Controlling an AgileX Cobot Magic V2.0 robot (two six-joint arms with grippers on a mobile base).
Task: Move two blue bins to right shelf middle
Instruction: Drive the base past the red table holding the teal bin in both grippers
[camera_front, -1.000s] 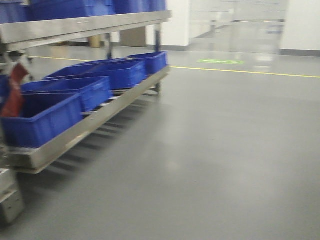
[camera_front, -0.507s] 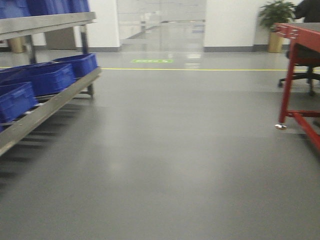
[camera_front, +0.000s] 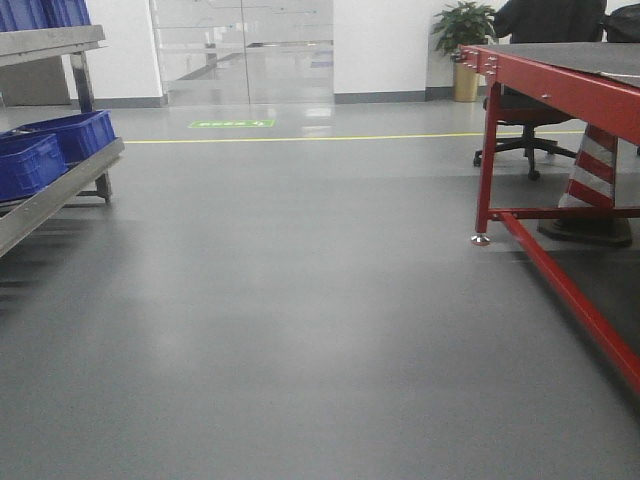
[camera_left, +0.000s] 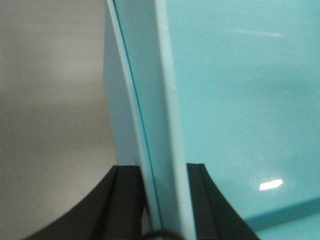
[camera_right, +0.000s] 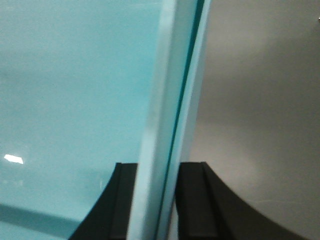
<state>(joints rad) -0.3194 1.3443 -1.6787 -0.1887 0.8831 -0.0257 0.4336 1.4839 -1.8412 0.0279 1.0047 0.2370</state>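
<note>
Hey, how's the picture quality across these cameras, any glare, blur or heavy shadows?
Front view: sharp, evenly lit; the glossy floor mirrors the bright glass doors, soft shadows under the steel shelf. Left wrist view: the pale blue bin in the left gripper is close and soft, one white glare spot. Right wrist view: equally soft, a glare spot left of the right gripper.

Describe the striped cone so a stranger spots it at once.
Find the red-framed table on the right of the front view. Under it, on a dark base, stands the cone. Its red and white stripes set it apart from the black office chair behind.
</note>
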